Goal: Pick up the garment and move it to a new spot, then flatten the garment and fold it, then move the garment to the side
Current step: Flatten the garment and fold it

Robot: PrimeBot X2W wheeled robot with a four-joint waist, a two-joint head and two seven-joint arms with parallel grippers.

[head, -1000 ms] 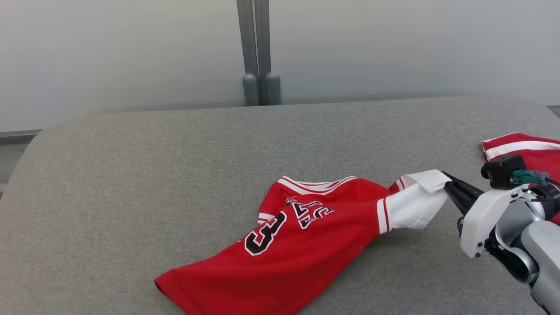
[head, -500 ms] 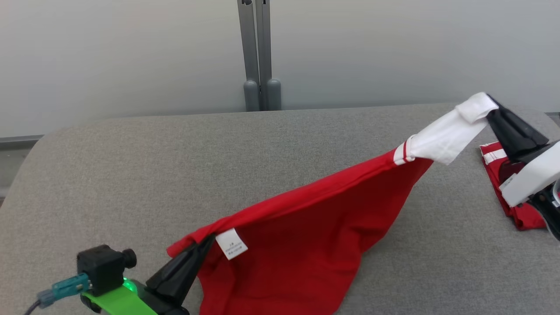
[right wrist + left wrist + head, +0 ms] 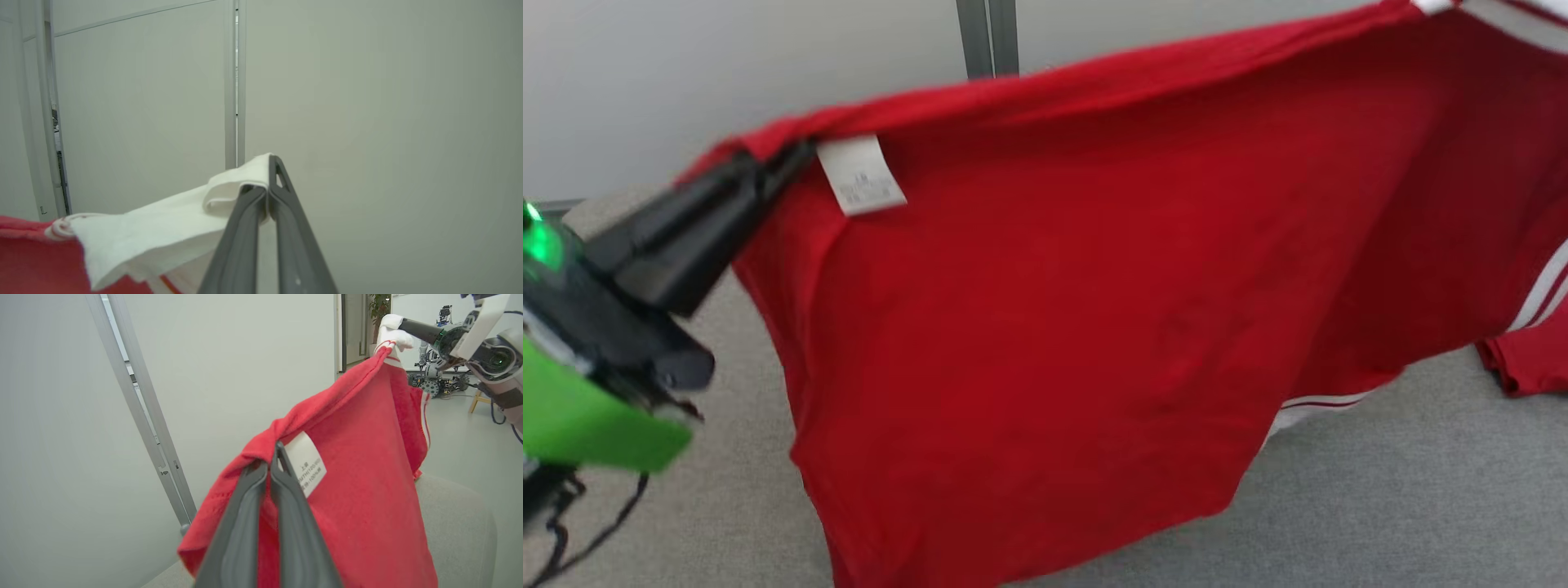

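Now the red garment (image 3: 1054, 327) hangs in the air as a broad sheet over the grey padded surface (image 3: 1421, 523), where a second ago it lay crumpled with only its sleeve lifted. The left gripper (image 3: 796, 155), low at the near left half a second ago, is raised at the upper left. Its two dark fingers are pressed together on the red edge just beside the white care label (image 3: 860, 174). The right gripper (image 3: 271, 171) is likewise closed tight, pinching the rolled end of the white sleeve (image 3: 163, 228), and the left wrist view places it high at the far right end of the cloth. Between the two pinches the top edge runs nearly taut, sloping up to the right, and the body falls freely below it, label side toward the head camera. Its lowest part runs off the near edge of the head view, so I cannot tell whether it has cleared the surface. A second red piece (image 3: 1527, 367) lies on the surface at the right. I judge the pick-up done and the carry to a new spot in hand. With two opposite points held, the cloth should lay down fairly flat, provided both pinches hold and the trailing hem does not drag or fold under
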